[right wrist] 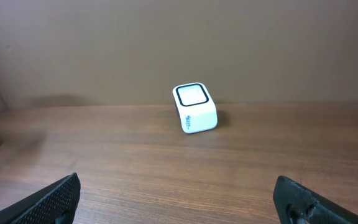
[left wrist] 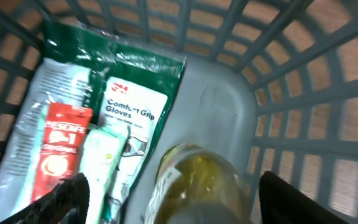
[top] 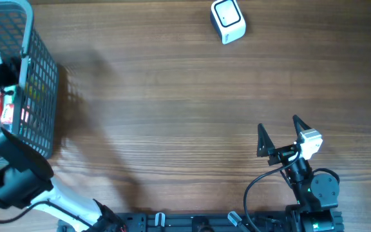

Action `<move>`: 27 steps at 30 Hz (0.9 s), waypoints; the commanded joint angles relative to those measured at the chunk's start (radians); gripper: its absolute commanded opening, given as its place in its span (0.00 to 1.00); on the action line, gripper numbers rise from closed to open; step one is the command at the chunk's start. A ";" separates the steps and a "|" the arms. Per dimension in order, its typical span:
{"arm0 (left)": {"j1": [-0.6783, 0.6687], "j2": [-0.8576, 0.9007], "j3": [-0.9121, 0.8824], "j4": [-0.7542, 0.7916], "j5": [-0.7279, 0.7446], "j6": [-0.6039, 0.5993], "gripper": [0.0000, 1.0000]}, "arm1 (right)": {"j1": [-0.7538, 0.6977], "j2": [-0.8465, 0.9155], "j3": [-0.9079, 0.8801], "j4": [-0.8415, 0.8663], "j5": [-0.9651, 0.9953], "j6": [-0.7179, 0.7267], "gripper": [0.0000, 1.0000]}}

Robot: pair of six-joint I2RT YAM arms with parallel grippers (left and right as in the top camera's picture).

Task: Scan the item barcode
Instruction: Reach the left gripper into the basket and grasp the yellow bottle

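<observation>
We see the bottle (left wrist: pixel 197 177) inside the basket (left wrist: pixel 328 93), lying betw. the left gripper (left wrist: pixel 174 186) fingers (left wrist: pixel 73 196); one finger sits at its 9, the other at its 3, neither clearly touching; jaws wide apart, nothing gripped; bottle's long axis runs approx. 12–6 in the wrist view, which end is the cap we can't tell; gloves pack (left wrist: pixel 135 93) and red sachet (left wrist: pixel 61 149) lie at its 10; right gripper (top: pixel 279 125) spread wide, empty, over the table (top: pixel 172 116), pointing twd. the scanner (top: pixel 227 20) at the table's 12–1
</observation>
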 commanded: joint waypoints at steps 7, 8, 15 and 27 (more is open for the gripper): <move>0.004 0.051 0.009 0.006 0.027 0.019 0.52 | -0.004 -0.002 -0.001 0.003 0.006 0.001 1.00; 0.004 0.051 0.009 0.006 0.027 0.019 0.49 | -0.004 -0.002 -0.001 0.003 0.006 0.002 1.00; 0.004 0.051 0.009 0.004 0.027 0.019 0.35 | -0.004 -0.002 -0.001 0.003 0.006 0.002 1.00; 0.004 0.051 0.009 -0.002 0.031 0.011 0.34 | -0.004 -0.002 -0.001 0.003 0.006 0.002 1.00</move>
